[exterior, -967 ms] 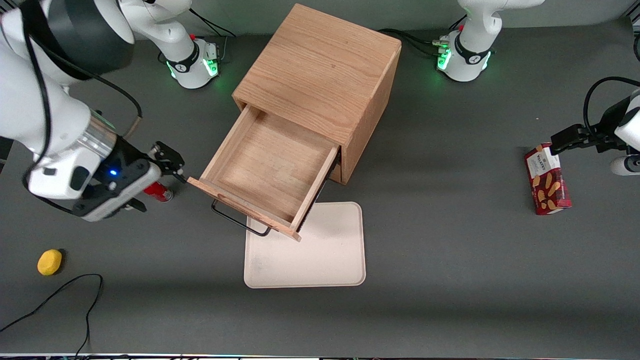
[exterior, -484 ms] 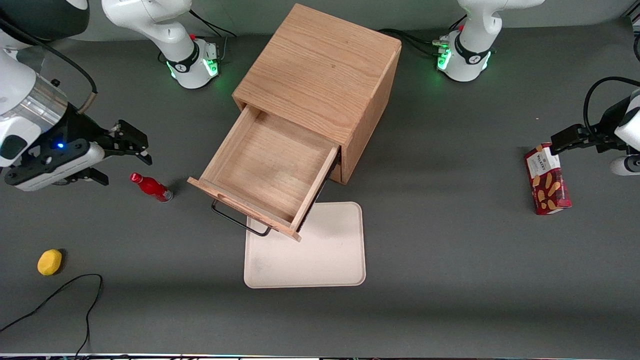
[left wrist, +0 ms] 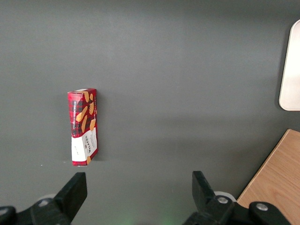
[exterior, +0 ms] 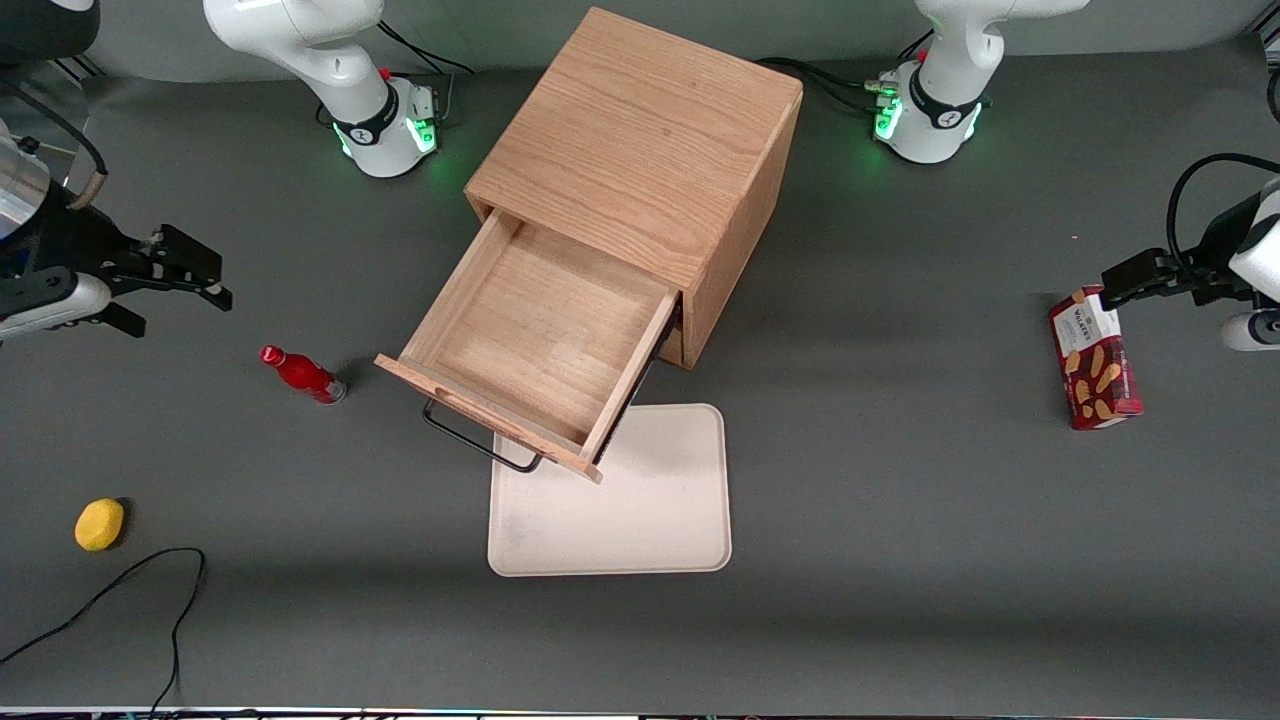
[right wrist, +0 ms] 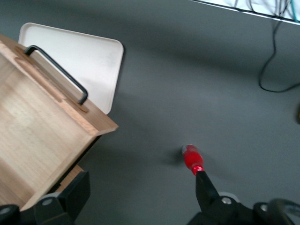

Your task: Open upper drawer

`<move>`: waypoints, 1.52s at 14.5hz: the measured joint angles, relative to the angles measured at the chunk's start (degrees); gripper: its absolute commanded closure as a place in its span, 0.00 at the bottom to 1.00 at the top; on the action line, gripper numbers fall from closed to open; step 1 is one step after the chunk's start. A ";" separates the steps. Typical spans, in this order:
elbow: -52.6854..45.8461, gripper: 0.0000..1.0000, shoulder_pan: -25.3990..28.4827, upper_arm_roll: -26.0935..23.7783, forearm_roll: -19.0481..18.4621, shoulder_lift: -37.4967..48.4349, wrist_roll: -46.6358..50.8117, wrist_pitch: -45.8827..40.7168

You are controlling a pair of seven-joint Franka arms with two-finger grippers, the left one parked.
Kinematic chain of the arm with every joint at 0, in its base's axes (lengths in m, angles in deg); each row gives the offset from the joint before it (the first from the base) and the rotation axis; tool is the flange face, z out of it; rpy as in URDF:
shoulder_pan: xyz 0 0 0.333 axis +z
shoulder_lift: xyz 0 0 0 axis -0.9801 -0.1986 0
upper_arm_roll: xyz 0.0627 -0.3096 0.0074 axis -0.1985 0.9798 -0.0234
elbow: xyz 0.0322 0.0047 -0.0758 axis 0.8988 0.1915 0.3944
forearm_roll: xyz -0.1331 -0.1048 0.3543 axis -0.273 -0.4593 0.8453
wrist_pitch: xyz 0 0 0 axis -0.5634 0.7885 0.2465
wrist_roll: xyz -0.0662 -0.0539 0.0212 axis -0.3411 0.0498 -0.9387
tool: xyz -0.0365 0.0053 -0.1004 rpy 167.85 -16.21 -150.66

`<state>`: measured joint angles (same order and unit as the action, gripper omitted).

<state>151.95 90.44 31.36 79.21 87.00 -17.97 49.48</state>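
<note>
The upper drawer stands pulled far out of the oak cabinet, and its inside is bare. Its black bar handle hangs over the edge of the tray. The right wrist view shows the drawer and its handle too. My right gripper is open and holds nothing. It hovers well away from the drawer, toward the working arm's end of the table. Between its fingers shows only grey table.
A red bottle lies on the table between the gripper and the drawer, close to one fingertip in the wrist view. A cream tray lies in front of the drawer. A yellow fruit, a black cable and a biscuit box lie farther off.
My gripper has drawn back from the drawer's front corner toward the working arm's end of the table, uncovering the red bottle. The drawer has stayed open and still.
</note>
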 measured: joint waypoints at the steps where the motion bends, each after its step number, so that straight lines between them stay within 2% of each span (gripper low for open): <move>1: 0.05 0.00 -0.06 0.68 -0.15 0.04 0.20 0.00; 6: 0.26 0.00 -0.77 3.77 -0.23 0.05 0.20 0.00; 11: 0.65 0.00 -6.51 -0.09 -0.32 -0.01 0.20 0.03; 16: 1.19 0.00 -5.65 -1.21 -4.14 -0.15 0.49 0.10; 22: 1.34 0.00 -5.66 -1.03 -4.36 -0.16 0.58 -2.35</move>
<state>153.29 84.78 30.33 74.85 86.84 -17.39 47.13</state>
